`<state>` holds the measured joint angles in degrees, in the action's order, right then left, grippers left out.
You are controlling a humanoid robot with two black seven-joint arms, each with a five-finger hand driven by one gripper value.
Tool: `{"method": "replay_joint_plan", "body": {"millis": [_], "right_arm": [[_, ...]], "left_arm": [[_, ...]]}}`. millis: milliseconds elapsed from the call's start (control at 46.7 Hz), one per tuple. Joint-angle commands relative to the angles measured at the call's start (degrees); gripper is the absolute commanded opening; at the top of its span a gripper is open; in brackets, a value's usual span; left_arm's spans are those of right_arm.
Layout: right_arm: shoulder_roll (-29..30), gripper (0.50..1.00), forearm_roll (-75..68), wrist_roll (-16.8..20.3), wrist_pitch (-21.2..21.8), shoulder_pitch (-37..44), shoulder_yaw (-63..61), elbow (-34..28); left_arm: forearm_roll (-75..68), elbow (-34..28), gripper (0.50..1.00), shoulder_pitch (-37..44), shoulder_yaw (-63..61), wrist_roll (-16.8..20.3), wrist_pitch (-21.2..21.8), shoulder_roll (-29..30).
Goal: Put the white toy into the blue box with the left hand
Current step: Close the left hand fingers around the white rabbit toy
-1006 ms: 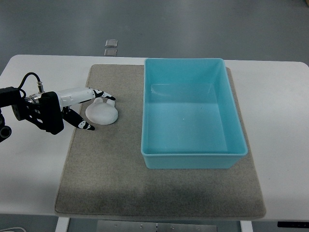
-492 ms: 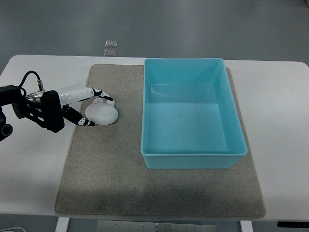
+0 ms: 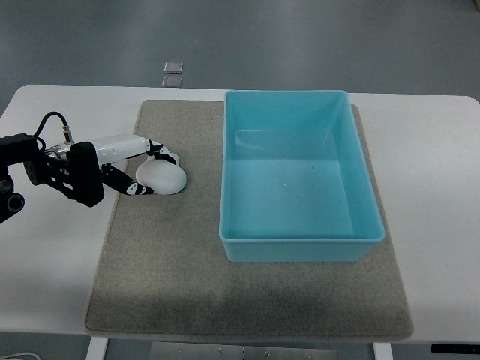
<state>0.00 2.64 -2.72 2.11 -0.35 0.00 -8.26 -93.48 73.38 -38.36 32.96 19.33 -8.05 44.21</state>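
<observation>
left hand (image 3: 139, 169) at white toy (image 3: 160, 178) on mat (image 3: 172, 262); fingers curled around its left edge, touching; blue box (image 3: 300, 240) well right, empty

table (image 3: 435, 150): white, rounded corners | mat (image 3: 187, 262): grey, lies flat on table, covers mid area | box (image 3: 300, 244): blue, on mat, R side | toy (image 3: 161, 178): white, on mat, L of box, apart

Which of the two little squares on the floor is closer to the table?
The lower gray square, nearer the white table; the other square lies beyond it.
</observation>
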Motion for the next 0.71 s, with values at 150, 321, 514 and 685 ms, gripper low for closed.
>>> {"method": "replay_joint_plan", "body": {"millis": [150,321,514,685], "right_arm": [[0.0,0.936,0.0,0.0,0.0,0.0,0.0,0.0],[0.0,0.936,0.0,0.0,0.0,0.0,0.0,0.0],[0.0,0.936,0.0,0.0,0.0,0.0,0.0,0.0],[0.0,0.936,0.0,0.0,0.0,0.0,0.0,0.0]], "left_arm": [[-0.03,0.18,0.609,-0.49,0.0,0.0,-0.21,0.09],[0.05,0.36,0.5,-0.84,0.0,0.09,-0.21,0.17],[0.23,0.8,0.5,-1.63,0.0,0.18,-0.39,0.52],[0.32,0.97,0.5,-2.51,0.18,0.18,-0.91,1.84]]}}
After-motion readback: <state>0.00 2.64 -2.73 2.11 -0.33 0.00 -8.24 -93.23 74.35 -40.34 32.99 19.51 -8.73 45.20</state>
